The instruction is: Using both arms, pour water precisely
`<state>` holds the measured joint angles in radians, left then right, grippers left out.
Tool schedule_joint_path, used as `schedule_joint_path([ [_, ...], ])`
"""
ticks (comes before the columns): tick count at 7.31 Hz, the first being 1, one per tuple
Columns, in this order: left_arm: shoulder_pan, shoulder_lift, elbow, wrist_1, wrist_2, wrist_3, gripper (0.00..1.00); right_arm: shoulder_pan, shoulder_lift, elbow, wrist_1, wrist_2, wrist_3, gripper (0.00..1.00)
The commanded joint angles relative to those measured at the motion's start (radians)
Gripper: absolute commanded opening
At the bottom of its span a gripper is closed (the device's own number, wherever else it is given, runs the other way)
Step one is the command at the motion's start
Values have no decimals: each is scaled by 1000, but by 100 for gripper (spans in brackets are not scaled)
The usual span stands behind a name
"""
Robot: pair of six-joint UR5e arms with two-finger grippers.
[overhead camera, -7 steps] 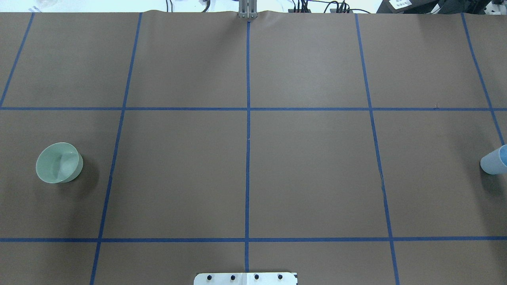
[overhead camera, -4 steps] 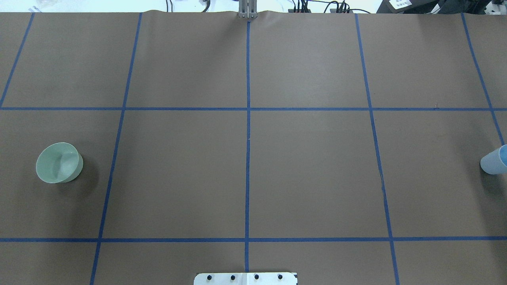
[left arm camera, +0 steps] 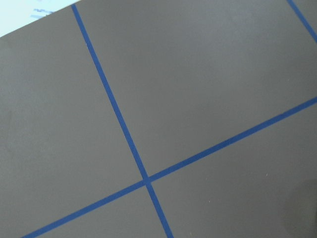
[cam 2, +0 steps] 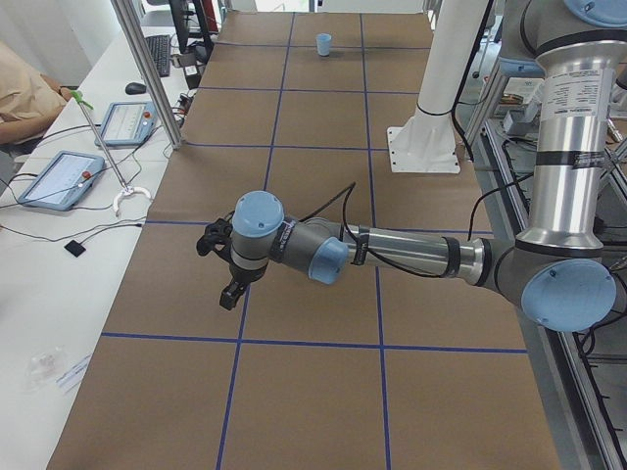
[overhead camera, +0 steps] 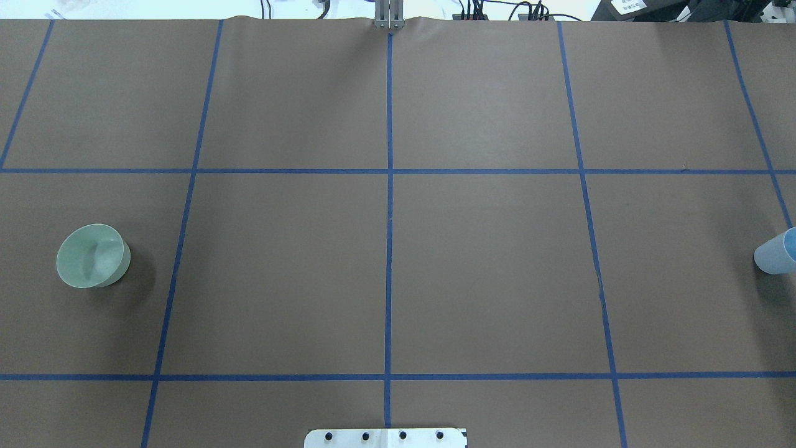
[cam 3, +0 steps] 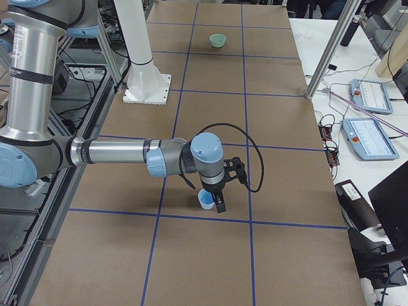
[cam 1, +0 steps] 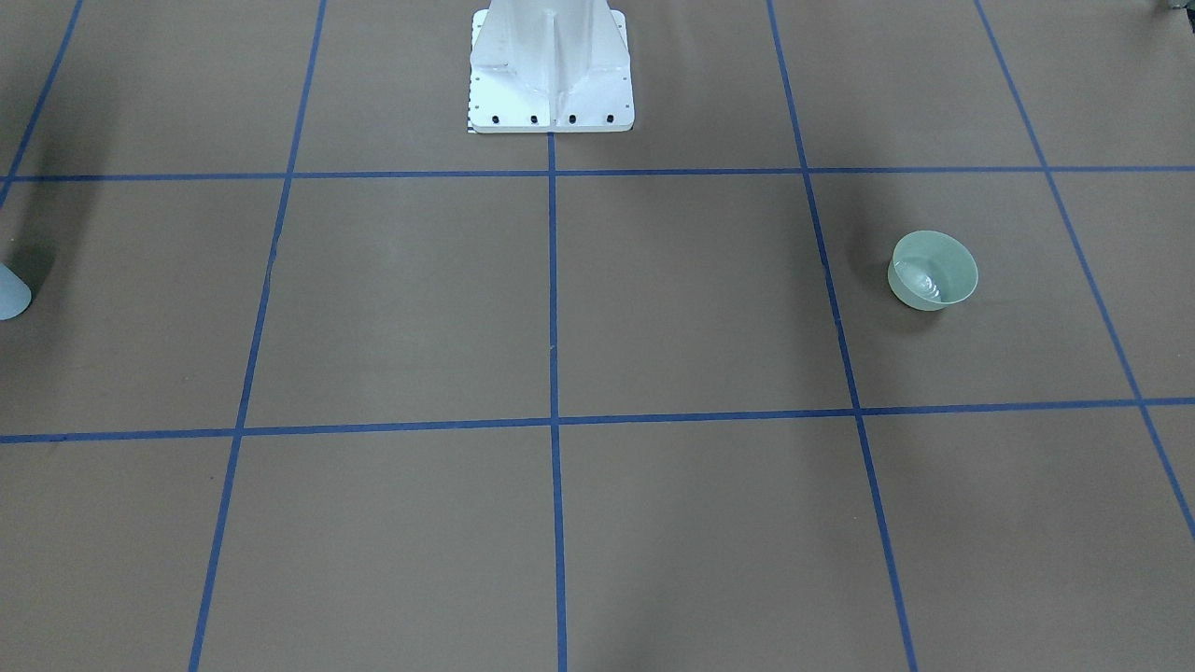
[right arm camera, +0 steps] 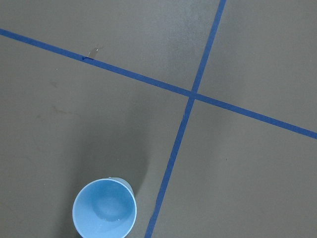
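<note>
Exterior right, right arm [cam 3: 115,152] by blue cup [cam 3: 205,200], overhead exterior, cup and bowl only

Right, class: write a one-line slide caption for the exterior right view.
The right arm reaches out well above the table, its gripper close by the light-blue cup; the pale green bowl stands far down the table.

The cup [overhead camera: 776,256] is cut by the overhead's right edge and the front view's left. My left hand [cam 2: 229,292] and right hand [cam 3: 220,201] show only side-on; both are open.
</note>
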<state>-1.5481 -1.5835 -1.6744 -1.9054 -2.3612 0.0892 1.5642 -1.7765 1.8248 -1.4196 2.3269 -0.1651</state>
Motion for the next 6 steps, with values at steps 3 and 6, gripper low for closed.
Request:
schedule_joint_path([
  [3, 136, 56, 10, -241, -1, -184, 100, -1, -8, -10, 47, 11, 2, 100],
  [6, 255, 135, 7, -345, 14, -466, 100, -1, -11, -21, 48, 8, 2, 100],
])
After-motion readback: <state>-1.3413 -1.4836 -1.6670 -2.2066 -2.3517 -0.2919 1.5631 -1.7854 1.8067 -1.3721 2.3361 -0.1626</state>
